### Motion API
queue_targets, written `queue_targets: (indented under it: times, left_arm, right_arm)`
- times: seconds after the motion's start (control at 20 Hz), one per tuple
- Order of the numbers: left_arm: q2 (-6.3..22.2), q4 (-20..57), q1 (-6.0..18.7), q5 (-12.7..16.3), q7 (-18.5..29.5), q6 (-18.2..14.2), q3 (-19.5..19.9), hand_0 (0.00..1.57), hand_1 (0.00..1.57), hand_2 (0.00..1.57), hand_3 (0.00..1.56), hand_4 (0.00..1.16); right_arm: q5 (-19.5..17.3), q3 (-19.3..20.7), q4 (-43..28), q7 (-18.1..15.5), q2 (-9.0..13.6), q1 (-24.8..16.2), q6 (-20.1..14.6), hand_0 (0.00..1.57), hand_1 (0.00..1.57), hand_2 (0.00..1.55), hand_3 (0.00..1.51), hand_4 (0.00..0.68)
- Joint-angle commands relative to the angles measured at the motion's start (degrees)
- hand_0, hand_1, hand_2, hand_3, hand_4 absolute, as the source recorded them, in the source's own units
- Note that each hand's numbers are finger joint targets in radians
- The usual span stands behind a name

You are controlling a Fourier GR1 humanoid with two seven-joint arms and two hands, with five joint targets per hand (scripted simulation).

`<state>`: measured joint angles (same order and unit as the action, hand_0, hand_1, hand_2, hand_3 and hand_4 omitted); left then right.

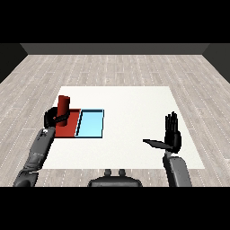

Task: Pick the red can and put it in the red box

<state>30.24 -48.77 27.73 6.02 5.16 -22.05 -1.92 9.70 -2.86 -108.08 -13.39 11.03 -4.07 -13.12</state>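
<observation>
The red can (63, 106) stands upright over the left part of the red tray (71, 130); whether it rests on the tray I cannot tell. My left hand (55, 119) is curled round the can's lower part, hiding its base. My right hand (171, 136) hovers over the table at the right, far from the can, fingers straight and thumb spread to the left, holding nothing.
A light blue tray (90, 124) lies directly right of the red tray, touching it. The white table (134, 112) extends to the right and back. A grey wooden floor surrounds it.
</observation>
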Motion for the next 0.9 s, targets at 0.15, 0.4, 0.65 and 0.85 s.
queue_targets:
  times: [0.15,0.4,0.65,0.85]
  left_arm:
    - [-0.4,25.5,10.4,-4.3,3.7,0.7,2.0,1.57,1.57,1.49,1.40,1.03]
    - [-4.8,35.4,12.9,-6.4,3.4,-1.8,1.6,1.13,1.13,1.14,1.31,0.91]
    - [-7.1,39.9,13.2,-4.8,8.4,0.4,4.3,1.35,1.35,1.37,1.28,0.94]
    - [-2.3,43.0,11.8,-10.6,7.0,12.2,-1.7,0.00,0.00,0.00,0.00,0.43]
  right_arm:
    - [-3.7,-1.6,4.8,-2.4,-0.8,3.3,0.0,0.00,0.00,0.00,0.00,0.000]
    - [-7.7,-1.3,7.4,-1.1,-0.8,5.1,-3.2,0.00,0.00,0.00,0.00,0.000]
    - [-6.6,-0.1,12.4,-3.3,-0.1,8.2,-0.8,0.00,0.00,0.00,0.00,0.000]
    - [-5.9,0.8,12.9,-3.5,-0.4,7.8,-0.8,0.00,0.00,0.00,0.00,0.000]
